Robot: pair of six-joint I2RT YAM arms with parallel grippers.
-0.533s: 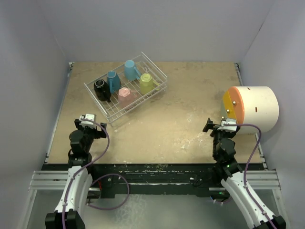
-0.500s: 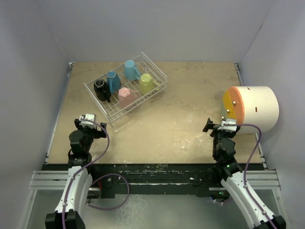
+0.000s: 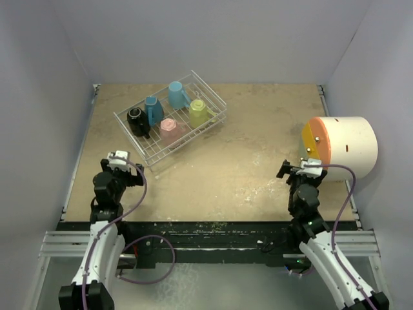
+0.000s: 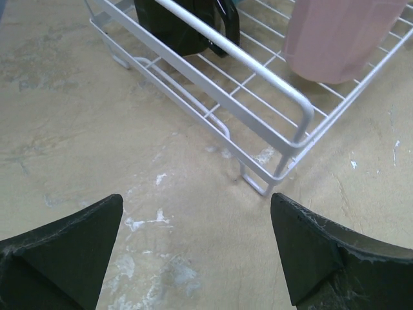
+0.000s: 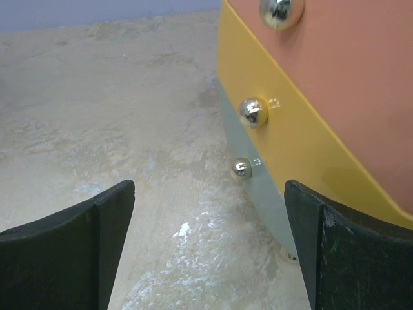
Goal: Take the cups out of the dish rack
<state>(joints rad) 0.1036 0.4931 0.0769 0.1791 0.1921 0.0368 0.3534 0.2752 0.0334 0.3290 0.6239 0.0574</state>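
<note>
Since all five cups (image 3: 170, 131) are sitting inside the rack (image 3: 190, 140) at the far left of the table (image 3: 245, 129), I'm judging that no unloading is happening yet. The black cup (image 3: 137, 121) is sitting at the rack's left end and the pink cup (image 3: 170, 131) is sitting beside it on the near side. The left blue cup (image 3: 153, 110) and the right blue cup (image 3: 177, 95) are lining the far side, and the yellow-green cup (image 3: 198, 112) is sitting toward the right end. The left end effector (image 4: 195, 213) is hovering low over the table just short of the rack's near corner, with its jaws spread wide and holding nothing. Its wrist view is looking straight at that corner, with the black and pink cups right behind the wire. I'm guessing it's lining up there because those two are the closest picks. The right end effector (image 5: 210, 187) is also gaping wide and empty, hanging way over on the right. It's just beside the orange-yellow face of the big cream cylinder (image 3: 342, 147) and well apart from the rack. I'm thinking that arm is hanging out of the way because the rack is sitting on the left arm's side.
</note>
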